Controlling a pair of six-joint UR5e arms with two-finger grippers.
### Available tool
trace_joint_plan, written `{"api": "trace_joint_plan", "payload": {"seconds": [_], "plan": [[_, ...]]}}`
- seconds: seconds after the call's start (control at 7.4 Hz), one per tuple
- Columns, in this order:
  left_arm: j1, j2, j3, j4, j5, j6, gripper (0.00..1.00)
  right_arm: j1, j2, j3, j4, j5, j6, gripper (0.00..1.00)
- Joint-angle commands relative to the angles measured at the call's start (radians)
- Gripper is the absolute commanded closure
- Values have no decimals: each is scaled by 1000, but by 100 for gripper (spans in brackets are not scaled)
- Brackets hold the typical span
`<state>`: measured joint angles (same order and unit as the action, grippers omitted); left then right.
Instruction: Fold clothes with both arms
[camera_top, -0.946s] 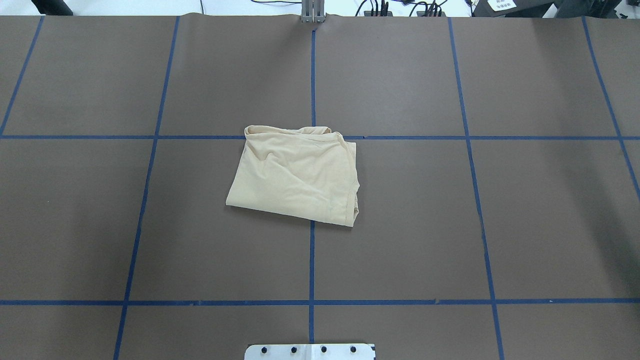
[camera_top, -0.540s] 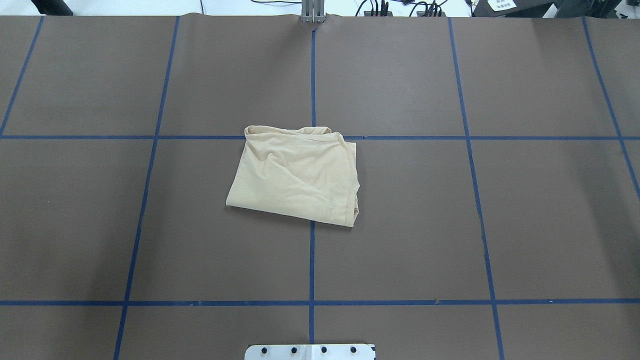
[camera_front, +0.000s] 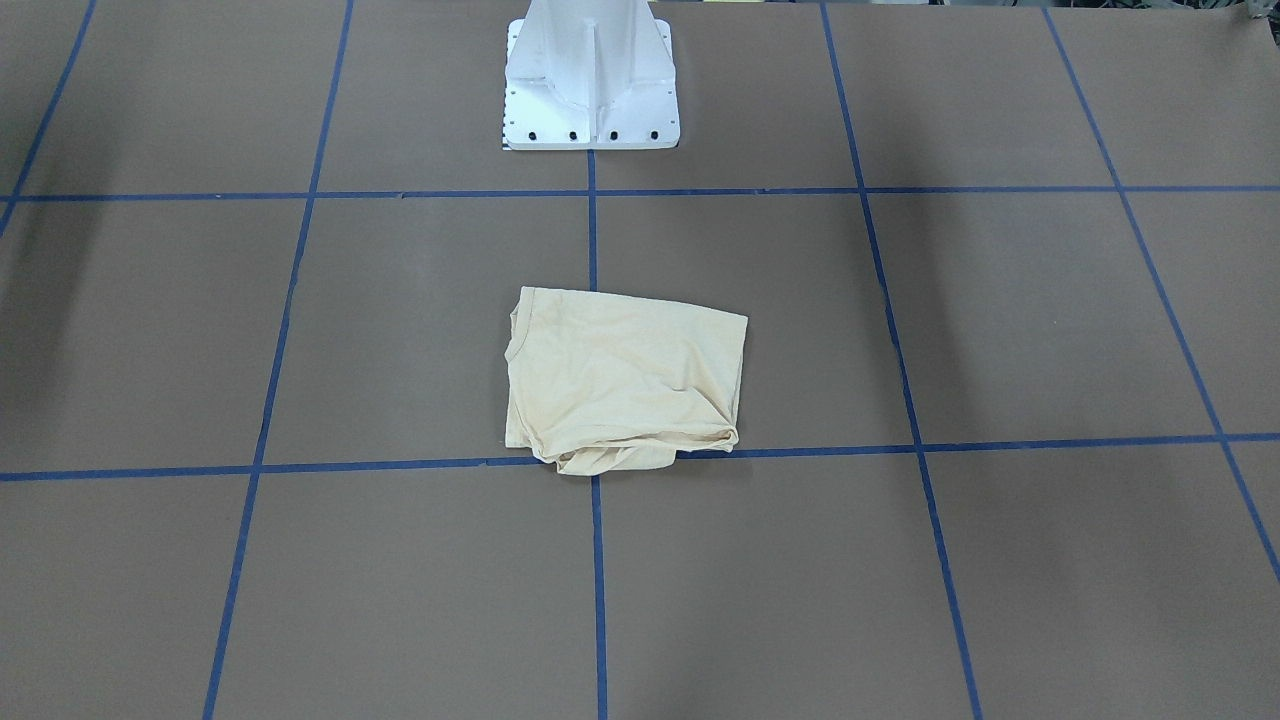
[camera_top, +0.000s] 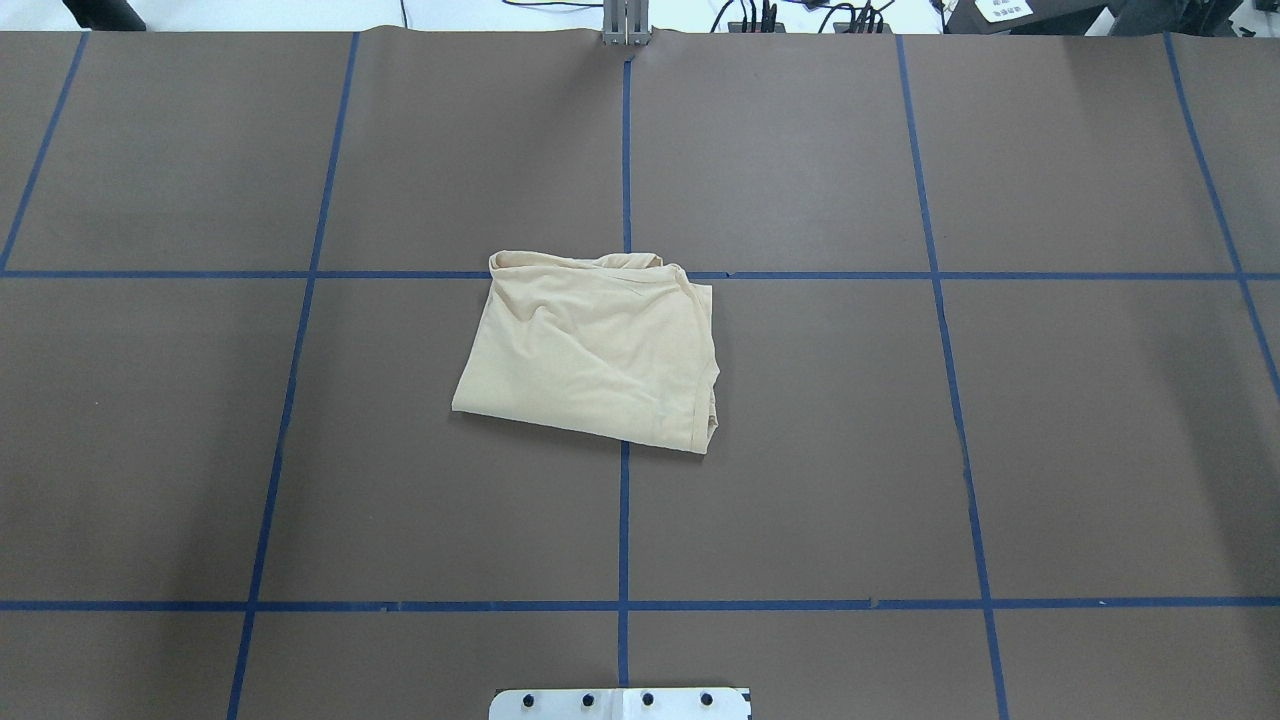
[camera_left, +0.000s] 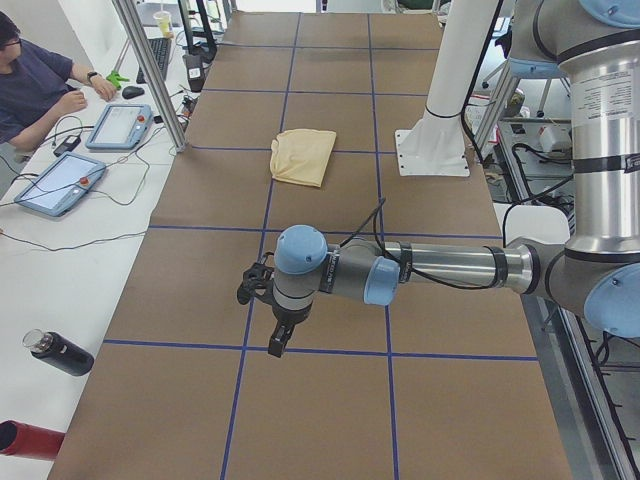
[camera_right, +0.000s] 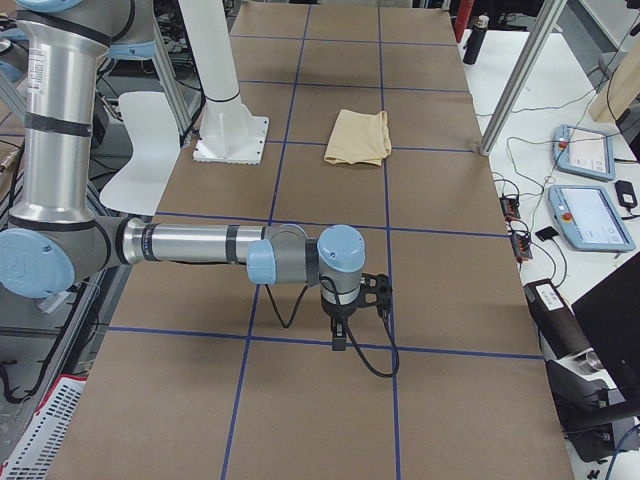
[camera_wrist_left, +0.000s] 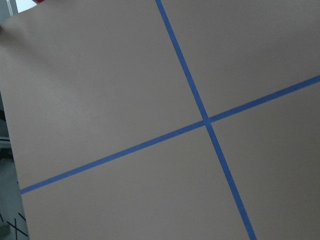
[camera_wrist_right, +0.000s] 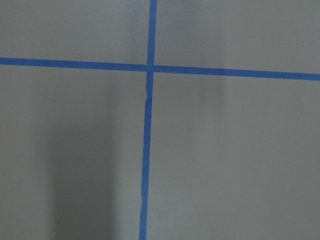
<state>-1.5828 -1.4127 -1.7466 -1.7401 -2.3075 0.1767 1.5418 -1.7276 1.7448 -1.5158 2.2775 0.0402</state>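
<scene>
The pale cream-yellow T-shirt (camera_top: 590, 350) lies folded into a rough rectangle at the table's middle; it also shows in the front view (camera_front: 625, 375) and far off in both side views (camera_left: 303, 155) (camera_right: 362, 137). No print or label shows. My left gripper (camera_left: 275, 335) hangs over the table's left end, far from the shirt. My right gripper (camera_right: 340, 330) hangs over the right end, also far from it. They show only in the side views, so I cannot tell whether either is open or shut. Both wrist views show only brown table with blue tape lines, save for the table's edge and what lies beyond it in the left one.
The white pedestal base (camera_front: 590, 90) stands at the robot's side of the table. An operator (camera_left: 30, 85) sits beside tablets (camera_left: 55, 185) and a black bottle (camera_left: 60, 352). Teach pendants (camera_right: 590, 215) lie beyond the far edge. A metal post (camera_left: 150, 70) stands there.
</scene>
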Motion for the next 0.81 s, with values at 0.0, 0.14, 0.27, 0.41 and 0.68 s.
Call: {"api": "trace_joint_plan", "payload": {"seconds": [0.0, 0.14, 0.27, 0.41, 0.68], "plan": [[0, 9, 4, 7, -3, -3, 0, 0, -1, 1, 2, -1, 6, 0], [0, 9, 7, 10, -9, -6, 0, 0, -1, -2, 2, -3, 6, 0], [0, 9, 15, 49, -12, -5, 0, 0, -1, -2, 2, -3, 6, 0], [0, 9, 3, 66, -12, -3, 0, 0, -1, -2, 3, -3, 6, 0], [1, 6, 7, 56, -13, -3, 0, 0, -1, -2, 3, -3, 6, 0]]}}
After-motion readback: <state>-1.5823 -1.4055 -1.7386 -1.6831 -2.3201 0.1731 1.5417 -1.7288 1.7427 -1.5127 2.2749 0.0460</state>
